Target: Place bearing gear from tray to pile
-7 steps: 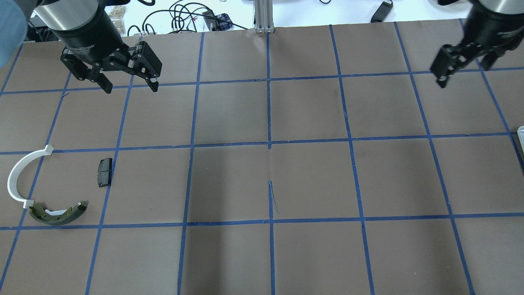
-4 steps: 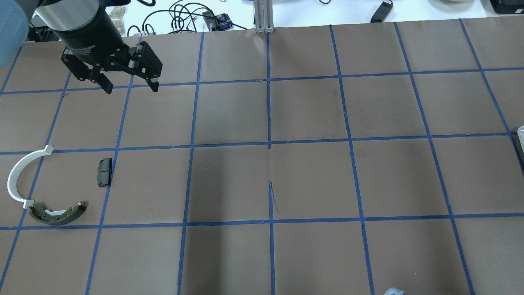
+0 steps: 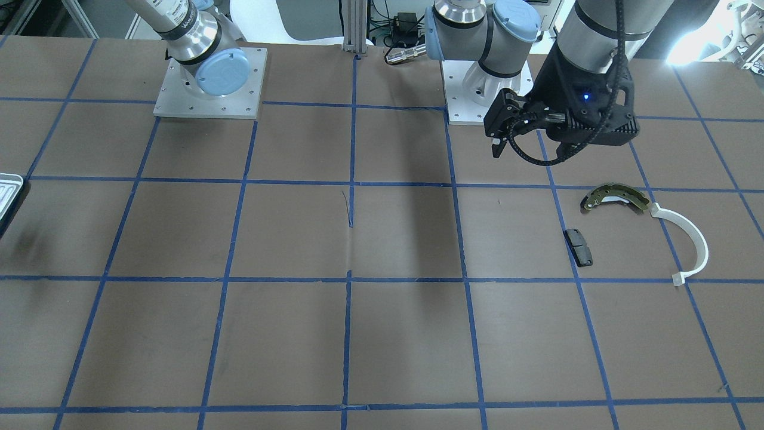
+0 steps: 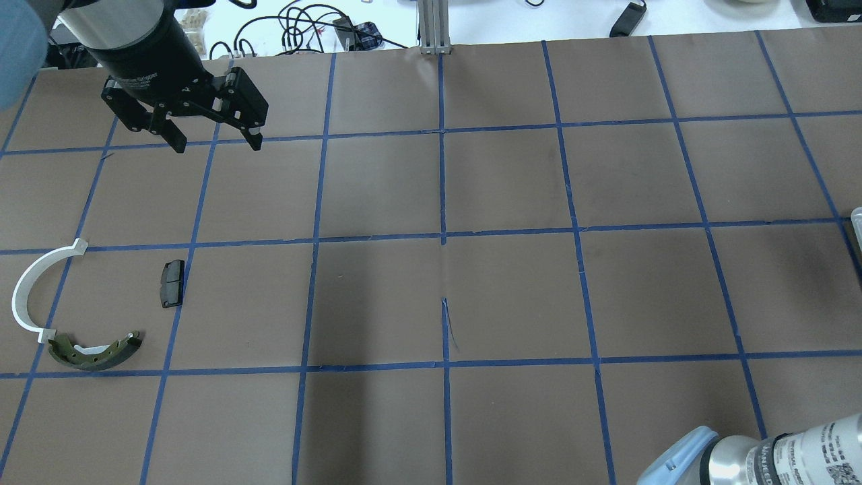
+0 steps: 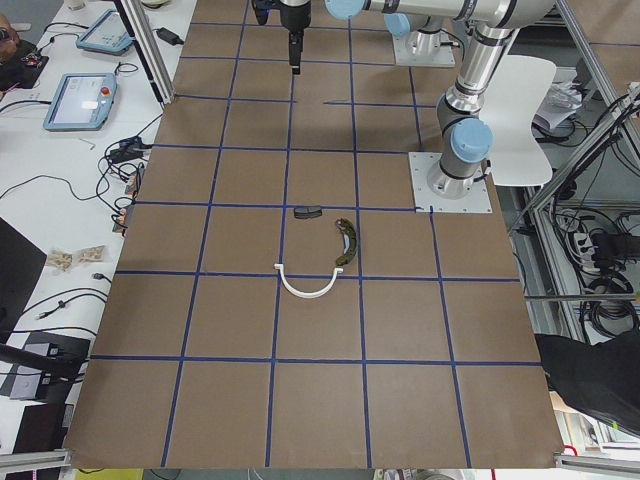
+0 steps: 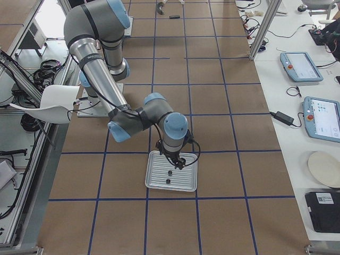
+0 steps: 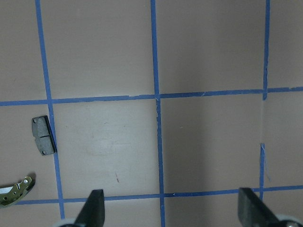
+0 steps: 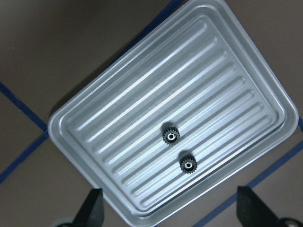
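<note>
Two small black bearing gears lie side by side in the ridged silver tray. They also show in the exterior right view, on the tray. My right gripper hangs open and empty well above the tray, its fingertips wide apart. The pile lies at the table's other end: a curved brake shoe, a white arc and a flat black pad. My left gripper is open and empty, raised beyond the pile.
The table is brown paper with a blue tape grid. The right arm's elbow reaches in at the overhead view's bottom right. Cables and tablets lie on the side bench beyond the table's far edge.
My right gripper has left the upper right of the overhead view; the right arm's elbow now shows at its bottom right. The left gripper and the pile have not moved.
</note>
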Robot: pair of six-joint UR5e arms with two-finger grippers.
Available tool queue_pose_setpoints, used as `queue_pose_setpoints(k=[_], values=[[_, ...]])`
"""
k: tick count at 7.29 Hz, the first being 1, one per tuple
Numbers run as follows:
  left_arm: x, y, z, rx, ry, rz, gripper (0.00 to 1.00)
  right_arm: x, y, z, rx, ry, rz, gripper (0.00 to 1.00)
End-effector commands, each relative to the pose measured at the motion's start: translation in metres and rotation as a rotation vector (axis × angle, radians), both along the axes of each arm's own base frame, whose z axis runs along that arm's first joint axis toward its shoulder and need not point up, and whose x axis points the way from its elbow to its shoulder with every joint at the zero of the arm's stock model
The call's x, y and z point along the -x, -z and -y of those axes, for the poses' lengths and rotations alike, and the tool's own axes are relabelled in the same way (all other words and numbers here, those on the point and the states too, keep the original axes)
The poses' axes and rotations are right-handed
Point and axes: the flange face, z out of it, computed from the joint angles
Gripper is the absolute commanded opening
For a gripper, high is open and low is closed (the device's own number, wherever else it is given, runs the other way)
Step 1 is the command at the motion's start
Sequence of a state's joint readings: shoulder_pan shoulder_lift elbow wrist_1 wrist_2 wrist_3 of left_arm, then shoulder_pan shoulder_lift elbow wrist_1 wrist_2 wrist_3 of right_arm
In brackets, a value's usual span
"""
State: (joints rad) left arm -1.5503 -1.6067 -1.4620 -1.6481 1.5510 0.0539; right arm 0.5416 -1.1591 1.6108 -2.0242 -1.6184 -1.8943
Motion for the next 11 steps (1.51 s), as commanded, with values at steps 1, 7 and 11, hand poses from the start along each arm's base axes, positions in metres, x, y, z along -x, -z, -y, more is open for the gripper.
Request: queue_pose_setpoints(k=[1,7,11], values=[[0.0,0.0,0.0,0.0,0.0,0.0,1.0,0.036,0.072,-0.006,0.046,-0.234,-0.01,1.0],[-0.001,0.001,0.001,0.0,0.0,0.0,1.0,0.033,0.102,-0.009,0.053,-0.322,-0.046,0.16],[-0.001,-0.001,0.0,0.004,0.0,0.001,1.0,0.015,0.036,-0.01,0.05,-0.296,-0.058,0.0]])
